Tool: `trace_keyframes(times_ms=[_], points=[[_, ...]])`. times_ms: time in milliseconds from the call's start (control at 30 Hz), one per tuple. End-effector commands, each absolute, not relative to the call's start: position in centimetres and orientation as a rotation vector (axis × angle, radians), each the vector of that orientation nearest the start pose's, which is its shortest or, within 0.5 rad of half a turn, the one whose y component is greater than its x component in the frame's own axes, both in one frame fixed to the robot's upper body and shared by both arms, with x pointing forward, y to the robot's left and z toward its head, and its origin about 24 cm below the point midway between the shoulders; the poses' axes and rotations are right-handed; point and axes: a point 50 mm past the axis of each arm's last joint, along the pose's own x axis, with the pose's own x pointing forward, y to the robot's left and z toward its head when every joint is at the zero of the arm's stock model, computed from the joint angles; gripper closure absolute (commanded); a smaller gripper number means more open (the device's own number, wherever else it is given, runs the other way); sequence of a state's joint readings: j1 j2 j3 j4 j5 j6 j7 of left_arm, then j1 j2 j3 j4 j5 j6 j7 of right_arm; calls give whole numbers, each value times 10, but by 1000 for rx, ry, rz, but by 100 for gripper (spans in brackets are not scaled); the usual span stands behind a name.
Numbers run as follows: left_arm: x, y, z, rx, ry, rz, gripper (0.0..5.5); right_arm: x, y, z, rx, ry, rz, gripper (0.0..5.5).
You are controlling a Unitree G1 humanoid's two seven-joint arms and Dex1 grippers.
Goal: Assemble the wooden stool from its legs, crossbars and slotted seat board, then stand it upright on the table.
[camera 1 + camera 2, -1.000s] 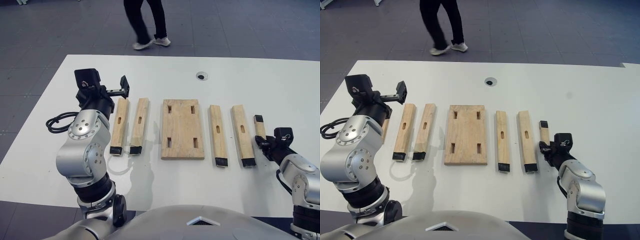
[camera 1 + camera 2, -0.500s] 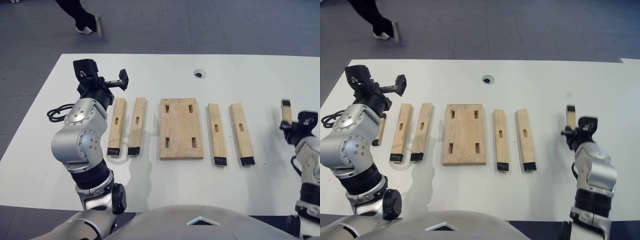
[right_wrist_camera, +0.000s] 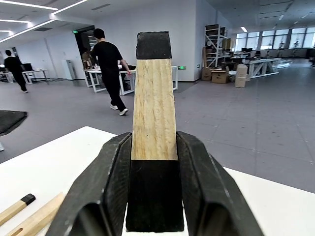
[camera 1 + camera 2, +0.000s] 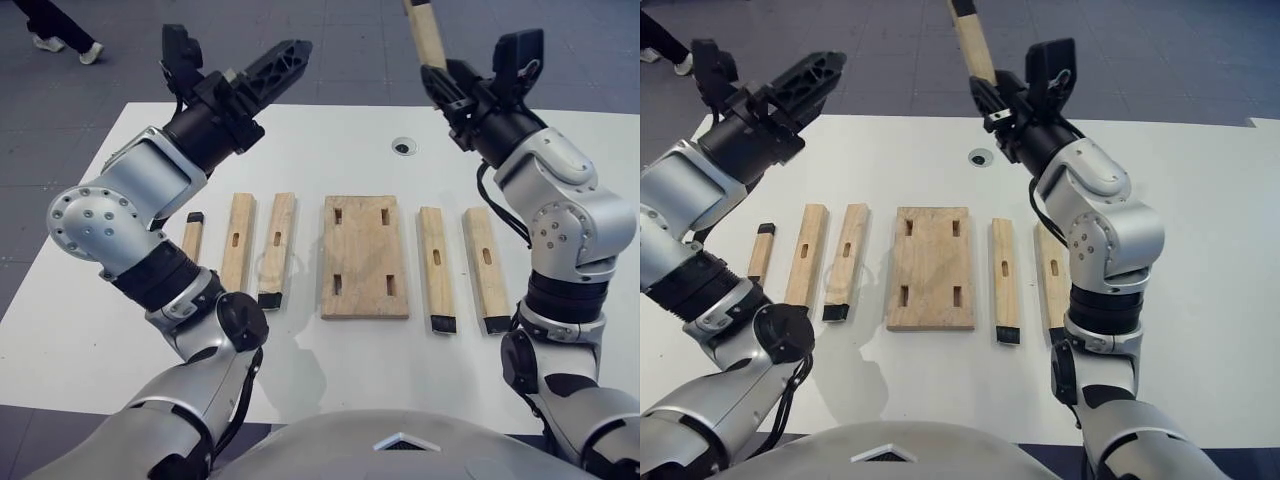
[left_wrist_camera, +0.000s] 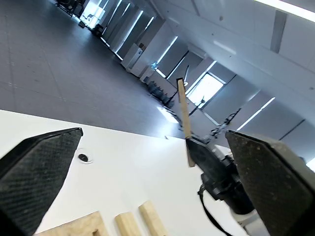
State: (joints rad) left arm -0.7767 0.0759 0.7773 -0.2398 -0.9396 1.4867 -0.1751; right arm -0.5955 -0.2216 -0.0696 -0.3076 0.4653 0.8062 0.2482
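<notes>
A: How far along is the stool looking?

B: Barely started, I'd say. Nothing is joined yet. The seat board (image 4: 364,257) is lying flat in the middle of the desk (image 4: 606,161), slots facing up. Two legs (image 4: 237,243) are lying side by side between it and the left edge, and two more legs (image 4: 435,268) are lying between it and the right edge. All four are flat and apart from the board.

A: And the crossbars?

B: One crossbar (image 4: 424,35) is being held up in the air over the far edge of the desk. The second crossbar (image 4: 191,236) is lying just beside the outer left leg, on the side nearer the left edge.

A: What is holding the raised one?

B: The right gripper (image 3: 154,142) is clamping it. Its two fingers are pressing on either side of the stick's lower dark-capped end, and the stick is standing nearly upright with its other dark end on top.

A: Is the left gripper (image 4: 285,58) doing anything?

B: It is hanging above the far left part of the desk, pointing across toward the raised crossbar. Its fingers are spread wide and are gripping nothing.

A: So what is remaining?

B: Practically everything, judging by the layout. The crossbars are waiting to go into the leg slots and the legs into the seat board. Then the whole stool is waiting to be stood upright on the desk.
</notes>
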Motion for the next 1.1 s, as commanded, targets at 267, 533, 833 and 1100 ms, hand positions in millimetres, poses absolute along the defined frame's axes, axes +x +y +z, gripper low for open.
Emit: trace_keyframes(times_ms=[267,533,833,1100], points=[[299,155,207,-956,235,-719,8,284,-68,226,145,-130,779,421],[298,150,210,-975,250,-744,8,278,-64,216,149,-96,789,421],[299,145,215,-994,255,-741,8,265,-52,199,137,-33,868,421],[295,142,218,-1000,290,-750,8,266,-53,194,126,-17,863,421]])
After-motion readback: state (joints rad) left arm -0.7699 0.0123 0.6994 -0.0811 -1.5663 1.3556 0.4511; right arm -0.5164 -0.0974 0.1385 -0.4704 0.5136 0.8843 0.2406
